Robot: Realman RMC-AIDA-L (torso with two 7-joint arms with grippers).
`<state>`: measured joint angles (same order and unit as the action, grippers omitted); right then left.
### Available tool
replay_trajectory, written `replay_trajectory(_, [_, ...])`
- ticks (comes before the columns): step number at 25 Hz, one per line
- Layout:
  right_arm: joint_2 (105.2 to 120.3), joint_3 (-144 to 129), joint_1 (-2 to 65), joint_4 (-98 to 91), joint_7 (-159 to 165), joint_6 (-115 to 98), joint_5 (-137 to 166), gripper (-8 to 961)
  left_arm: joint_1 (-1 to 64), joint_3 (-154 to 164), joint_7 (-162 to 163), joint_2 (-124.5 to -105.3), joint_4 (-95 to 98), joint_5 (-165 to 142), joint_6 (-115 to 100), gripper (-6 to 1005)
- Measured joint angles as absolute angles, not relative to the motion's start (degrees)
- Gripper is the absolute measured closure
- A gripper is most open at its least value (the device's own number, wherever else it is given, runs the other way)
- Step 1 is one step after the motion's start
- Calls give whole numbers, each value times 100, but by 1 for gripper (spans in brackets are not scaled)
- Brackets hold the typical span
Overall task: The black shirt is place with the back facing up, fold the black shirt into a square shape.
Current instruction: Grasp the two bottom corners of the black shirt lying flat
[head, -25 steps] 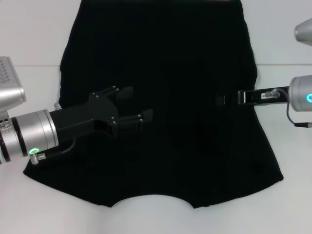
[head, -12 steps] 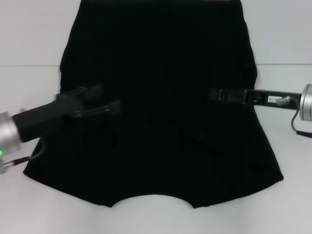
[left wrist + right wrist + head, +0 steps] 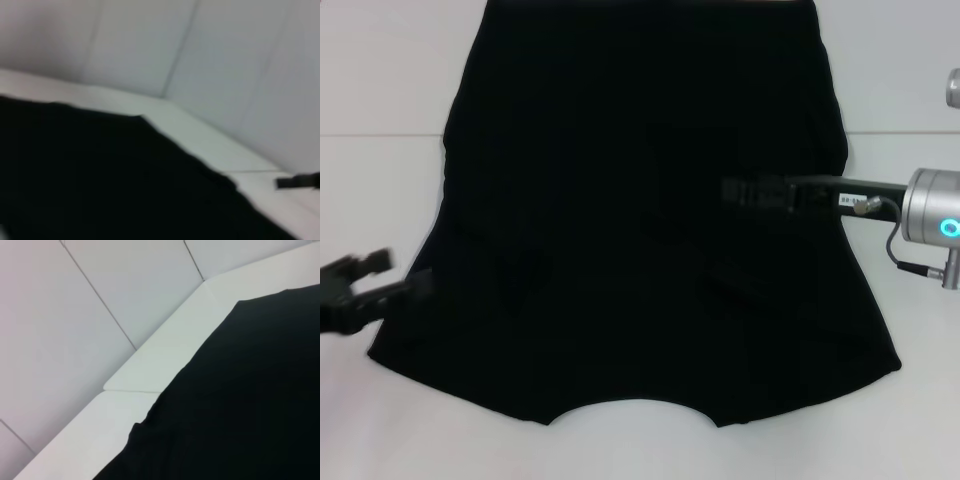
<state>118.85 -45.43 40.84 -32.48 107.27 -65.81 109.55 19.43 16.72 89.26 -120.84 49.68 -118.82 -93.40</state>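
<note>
**Onlooker A:** What fills the view from where you stand?

**Onlooker B:** The flat white table [image 3: 380, 200], mostly, and spread across it the large matte black soft-fabric shirt [image 3: 640, 220]. It lies flat in the middle, its curved neckline at the near edge toward the robot, its hem running off the far side of the head view. The sides look folded inward, so the outline is narrower far off and flares toward the near corners.

**A:** And behind the table?

**B:** Pale grey wall panels [image 3: 75, 315] with thin seams, seen from both wrist cameras. The right wrist camera shows the shirt's edge running diagonally over the white tabletop; the left wrist view shows much the same, only blurred.

**A:** Where are the arms?

**B:** The right arm's silver cylindrical wrist [image 3: 932, 212] with a glowing cyan ring sits just off the shirt's right edge. From it the black right gripper [image 3: 745, 192] reaches in over the fabric, about midway along the shirt's length. It is black against black; I cannot tell whether its fingers are apart or together, or whether they touch the cloth.

**A:** The other one?

**B:** The black left gripper [image 3: 390, 275] is low at the left, at the shirt's near-left corner. Its two fingers [image 3: 372, 262] are spread apart, holding nothing.
</note>
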Motion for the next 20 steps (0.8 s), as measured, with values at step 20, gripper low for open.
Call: replay_trajectory(20, [11917, -4737, 4350, -3256, 10492, -6731, 10958, 98, 1977, 1703, 8541, -12111, 5210, -13504, -8410, 108])
